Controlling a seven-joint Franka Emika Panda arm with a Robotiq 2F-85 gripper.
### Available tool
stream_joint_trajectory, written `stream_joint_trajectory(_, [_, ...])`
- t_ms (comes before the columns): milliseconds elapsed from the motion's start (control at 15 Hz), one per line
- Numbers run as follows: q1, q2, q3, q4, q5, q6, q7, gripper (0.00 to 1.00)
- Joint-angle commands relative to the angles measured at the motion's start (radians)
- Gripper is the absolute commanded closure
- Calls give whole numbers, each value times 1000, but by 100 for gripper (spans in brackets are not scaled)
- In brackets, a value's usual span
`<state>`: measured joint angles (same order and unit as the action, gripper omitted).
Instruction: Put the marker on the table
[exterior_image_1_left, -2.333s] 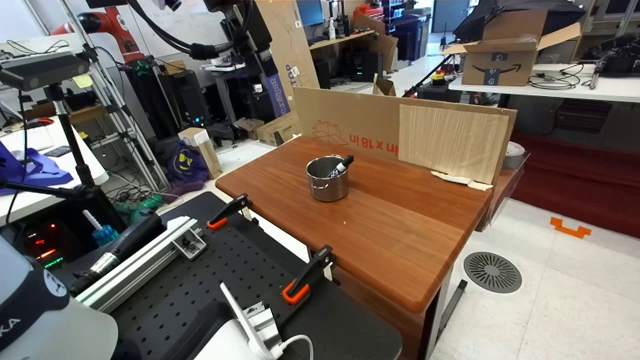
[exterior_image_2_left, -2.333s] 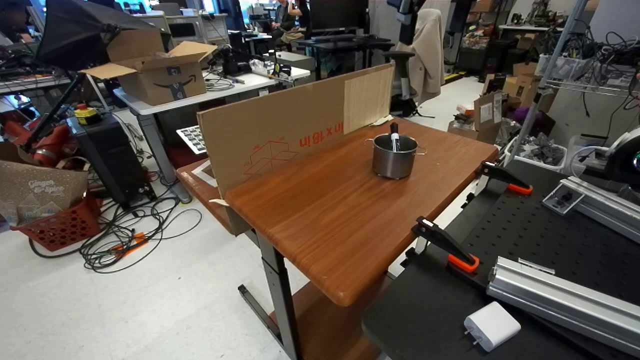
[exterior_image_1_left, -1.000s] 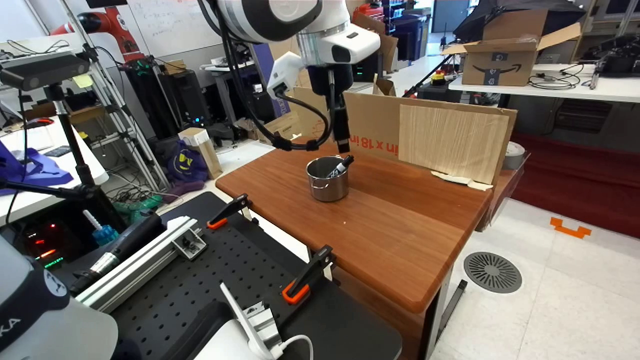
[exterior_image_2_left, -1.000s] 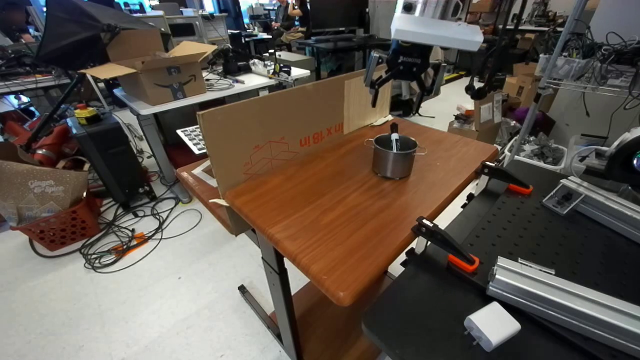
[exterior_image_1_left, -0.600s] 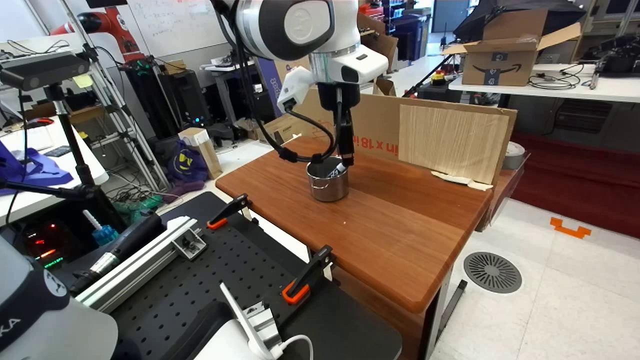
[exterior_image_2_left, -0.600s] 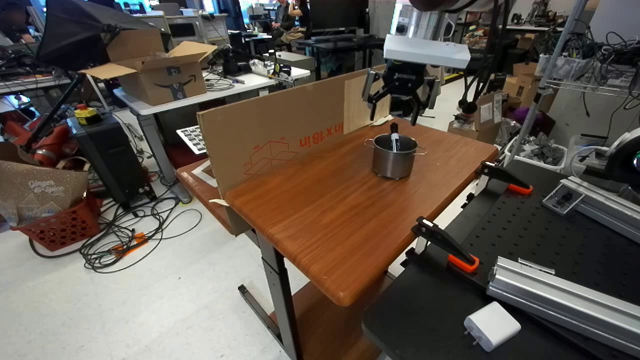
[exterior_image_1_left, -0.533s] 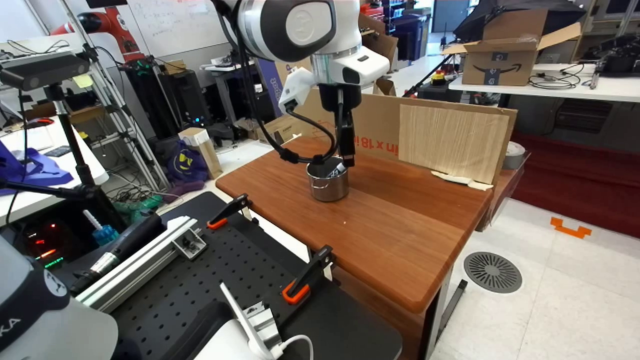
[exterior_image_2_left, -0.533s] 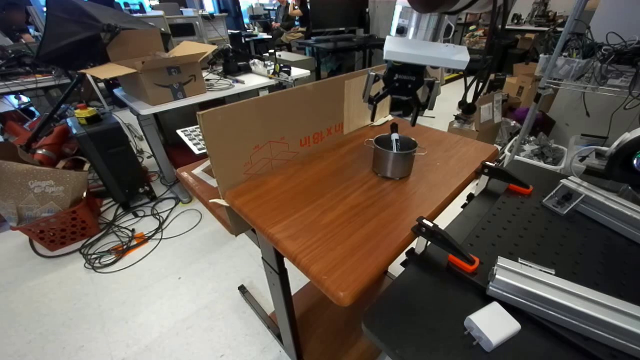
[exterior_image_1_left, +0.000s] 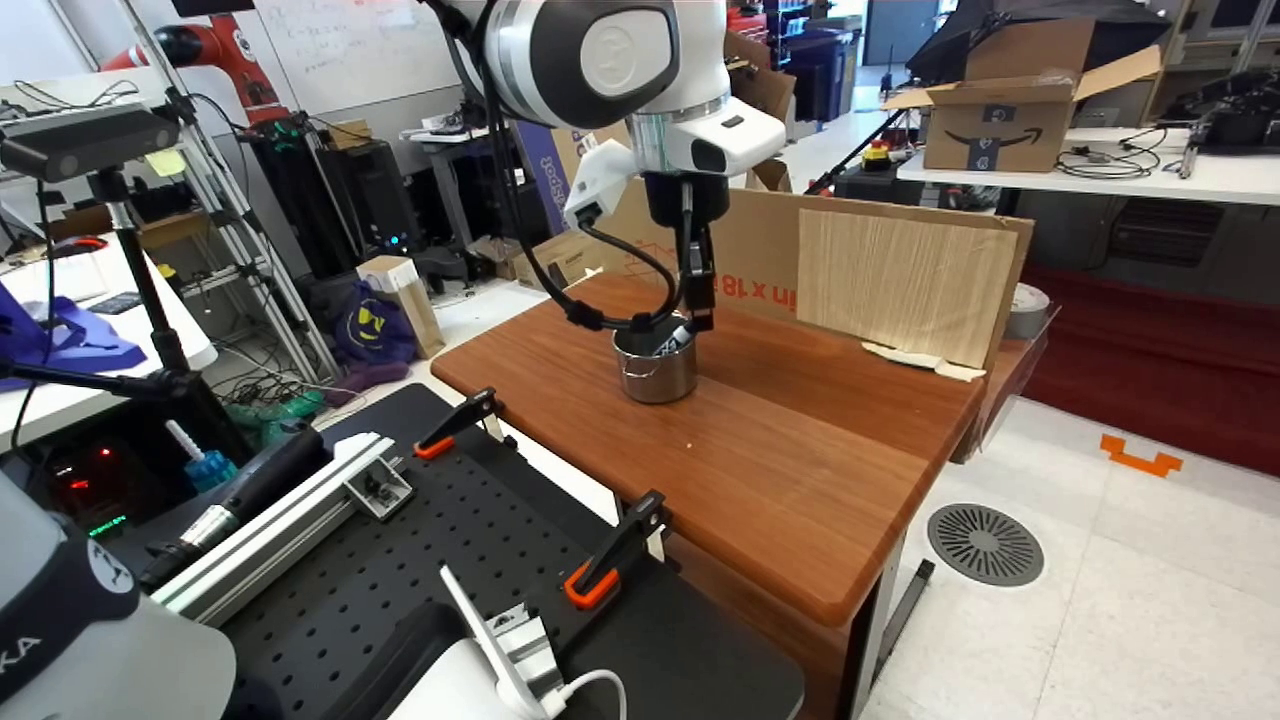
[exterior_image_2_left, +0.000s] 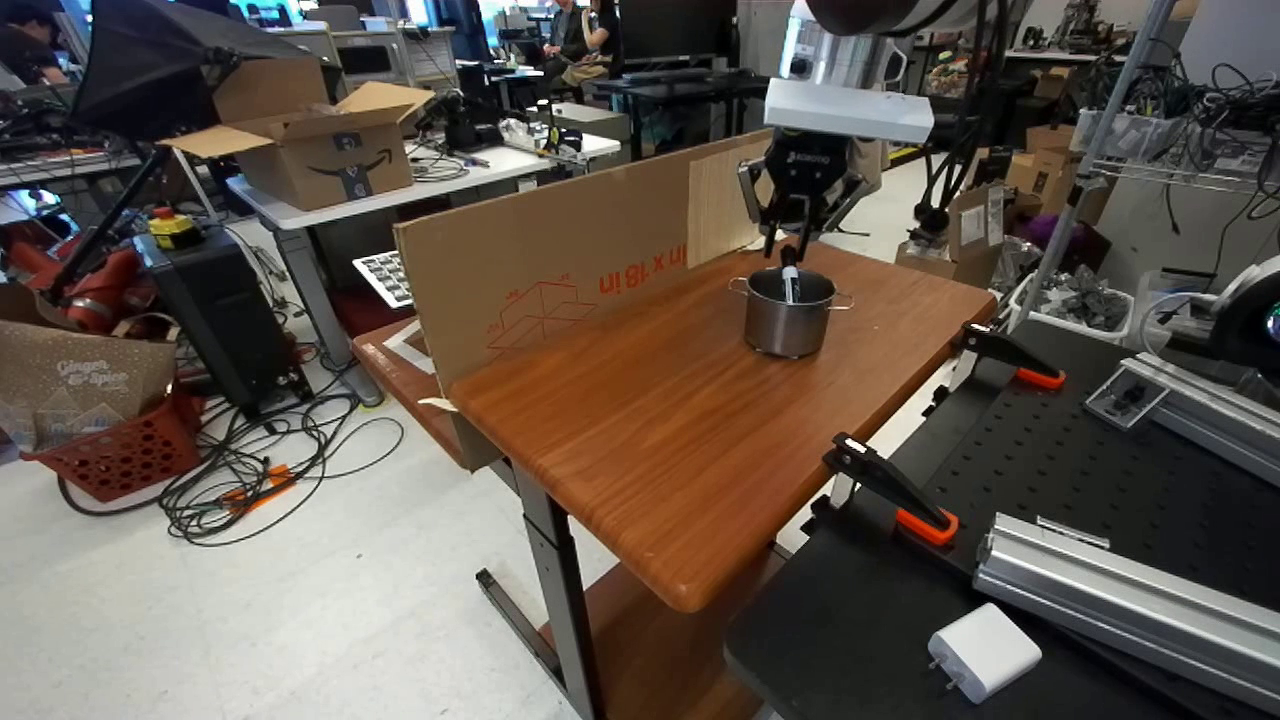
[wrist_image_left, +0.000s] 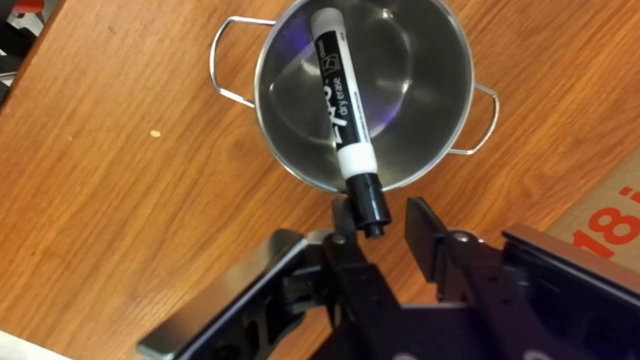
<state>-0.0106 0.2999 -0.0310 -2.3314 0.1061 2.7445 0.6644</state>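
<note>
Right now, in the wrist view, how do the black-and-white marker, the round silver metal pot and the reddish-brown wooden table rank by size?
Wooden table, running past the frame
Silver metal pot
Marker, about as long as the pot's mouth is wide, much thinner

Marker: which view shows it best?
Wrist view: the marker shows end to end, lettering included. In both exterior views the metal pot hides its lower end; in an exterior view the gripper also largely covers its upper end.

We count one marker (wrist_image_left: 351, 122), one pot (exterior_image_2_left: 785, 330), two pot handles (wrist_image_left: 212, 62), one gripper (wrist_image_left: 380, 214), two gripper fingers (wrist_image_left: 422, 237), one large reddish-brown table (exterior_image_2_left: 640, 450), two orange-tipped clamps (exterior_image_2_left: 890, 484), one floor grate (exterior_image_1_left: 985, 543).
</note>
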Motion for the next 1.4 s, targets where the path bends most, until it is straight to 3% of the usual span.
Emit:
stream_joint_trajectory(0, [32,6,-27,4,23,17,3,97])
stream_joint_trajectory(667, [29,-131,-44,-50,-35,-25,-93,95])
stream_joint_trajectory(1067, [4,-214,-90,-14,-241,-133,-201,95])
stream_joint_trajectory(1333, [-26,-184,-84,24,-264,-172,-354,95])
